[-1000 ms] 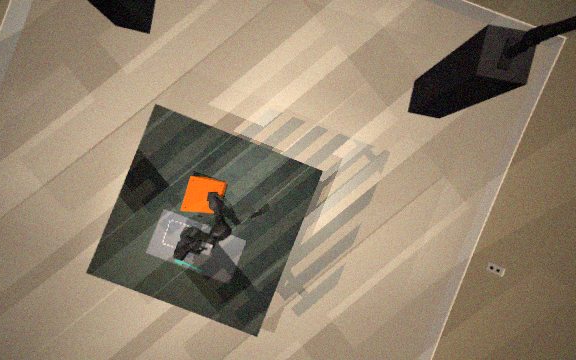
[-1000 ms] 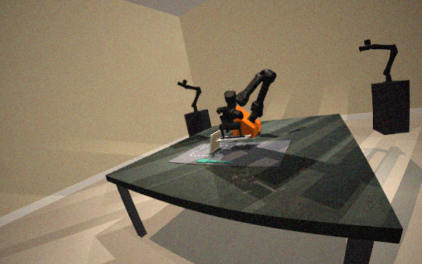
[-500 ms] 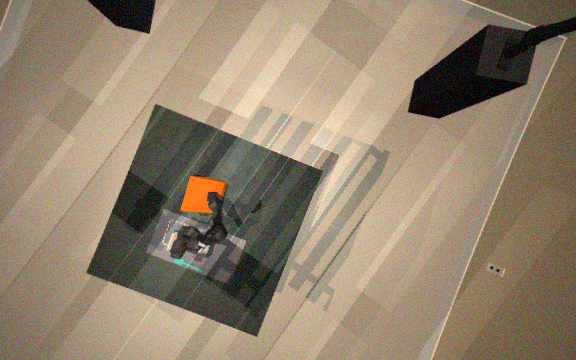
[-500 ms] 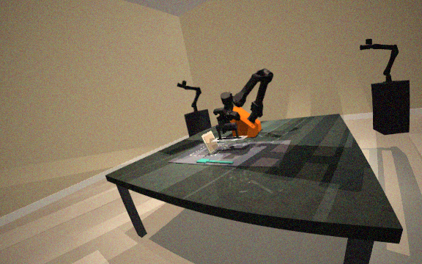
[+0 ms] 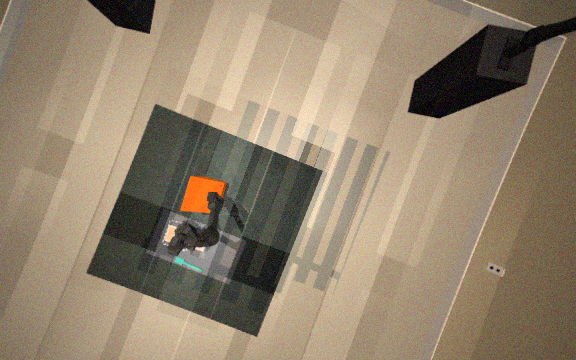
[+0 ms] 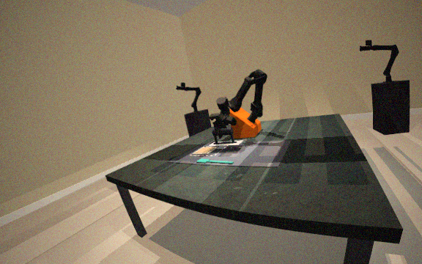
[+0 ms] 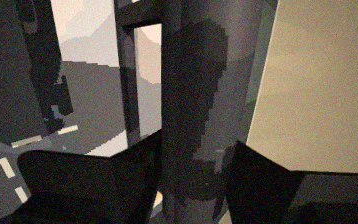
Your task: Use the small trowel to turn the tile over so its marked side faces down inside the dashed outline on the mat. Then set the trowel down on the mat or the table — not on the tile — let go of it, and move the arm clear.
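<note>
My gripper (image 5: 183, 241) (image 6: 225, 142) (image 7: 192, 132) is shut on the dark, round handle of the trowel (image 7: 195, 105). A pale part at the fingertips in the exterior camera looks like its blade, held low over the mat (image 5: 223, 260) (image 6: 266, 159). The tile (image 5: 170, 233) (image 6: 204, 150) is beige and seems to lie flat within the dashed outline (image 7: 6, 167). No dark mark shows on its visible part. The gripper hides part of the tile in the top view. Whether the blade touches the tile cannot be told.
A teal flat tool (image 5: 188, 265) (image 6: 215, 161) lies along the mat's front edge. The orange base block (image 5: 198, 195) (image 6: 245, 126) stands behind the mat on the dark table (image 5: 138, 145) (image 6: 306, 198). Two black pedestals with arms stand beyond the table.
</note>
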You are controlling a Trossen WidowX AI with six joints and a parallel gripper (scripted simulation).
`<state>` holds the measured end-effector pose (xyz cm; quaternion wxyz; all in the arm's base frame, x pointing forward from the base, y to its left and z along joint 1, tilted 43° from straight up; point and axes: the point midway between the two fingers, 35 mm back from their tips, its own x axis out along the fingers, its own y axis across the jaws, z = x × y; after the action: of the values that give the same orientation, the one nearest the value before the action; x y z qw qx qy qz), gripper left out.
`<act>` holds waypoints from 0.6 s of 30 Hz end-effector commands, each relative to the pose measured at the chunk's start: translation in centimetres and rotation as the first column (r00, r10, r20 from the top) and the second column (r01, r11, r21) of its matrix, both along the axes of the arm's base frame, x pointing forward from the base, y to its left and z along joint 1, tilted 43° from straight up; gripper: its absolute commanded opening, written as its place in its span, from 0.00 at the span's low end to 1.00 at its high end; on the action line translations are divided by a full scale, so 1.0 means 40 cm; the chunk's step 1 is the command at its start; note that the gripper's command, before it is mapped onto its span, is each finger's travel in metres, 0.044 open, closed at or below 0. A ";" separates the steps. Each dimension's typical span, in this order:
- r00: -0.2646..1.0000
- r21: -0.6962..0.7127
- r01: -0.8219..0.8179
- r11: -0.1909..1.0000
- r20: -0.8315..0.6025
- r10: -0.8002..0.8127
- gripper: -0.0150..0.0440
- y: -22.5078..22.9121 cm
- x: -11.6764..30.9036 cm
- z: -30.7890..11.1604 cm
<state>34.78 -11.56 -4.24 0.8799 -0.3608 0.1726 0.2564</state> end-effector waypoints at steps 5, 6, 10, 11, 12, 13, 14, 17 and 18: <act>1.000 -0.012 0.000 1.000 0.011 0.001 0.25 -0.004 0.008 0.001; 1.000 -0.015 -0.002 1.000 0.011 0.002 0.25 -0.003 0.010 0.009; 1.000 -0.027 -0.007 1.000 0.010 0.008 0.25 0.006 0.016 0.052; 1.000 -0.031 -0.009 0.999 0.010 0.009 0.25 0.009 0.017 0.063; 1.000 -0.029 -0.008 1.000 0.010 0.009 0.25 0.011 0.019 0.075; 1.000 -0.028 -0.008 1.000 0.010 0.008 0.25 0.014 0.020 0.086; 1.000 -0.026 -0.007 1.000 0.010 0.007 0.25 0.017 0.021 0.098; 1.000 -0.022 -0.005 1.000 0.010 0.006 0.25 0.025 0.024 0.134; 1.000 -0.021 -0.005 1.000 0.010 0.005 0.25 0.029 0.024 0.145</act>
<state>35.60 -10.65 -0.25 0.8751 -0.3705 0.1712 0.2601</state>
